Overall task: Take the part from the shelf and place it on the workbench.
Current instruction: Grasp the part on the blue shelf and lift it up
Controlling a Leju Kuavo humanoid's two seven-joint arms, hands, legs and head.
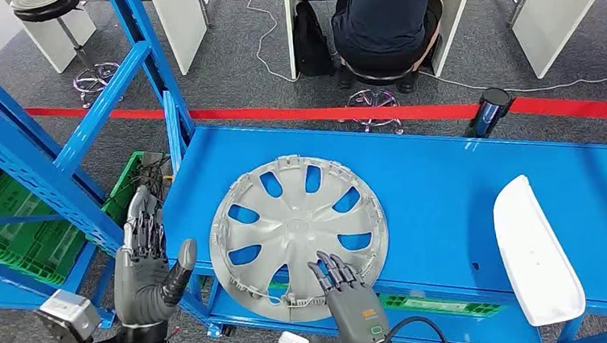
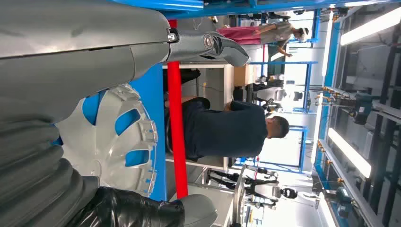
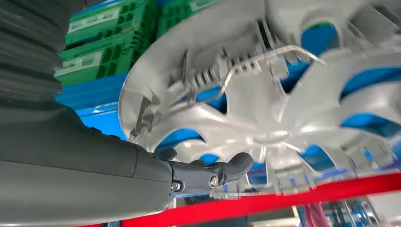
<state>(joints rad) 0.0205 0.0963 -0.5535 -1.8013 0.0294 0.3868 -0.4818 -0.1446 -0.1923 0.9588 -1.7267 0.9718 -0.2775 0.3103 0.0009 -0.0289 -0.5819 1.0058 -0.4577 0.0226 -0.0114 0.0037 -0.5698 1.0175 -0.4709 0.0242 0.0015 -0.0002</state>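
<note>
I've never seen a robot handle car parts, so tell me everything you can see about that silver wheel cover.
The wheel cover is a round silver-grey disc, plastic by the look, with curved spokes, cut-out windows showing blue beneath, and clips with a wire ring around its rim. It lies inner side up on the blue shelf, its near edge overhanging the front. The right hand rests its fingers on that near edge; the left hand is off to the side, apart from it.

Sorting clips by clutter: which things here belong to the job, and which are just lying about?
Job:
silver wheel cover
blue shelf
right robot hand, on the cover's near edge
left robot hand, raised beside it

Lying about:
white moulded part
green crates
</note>
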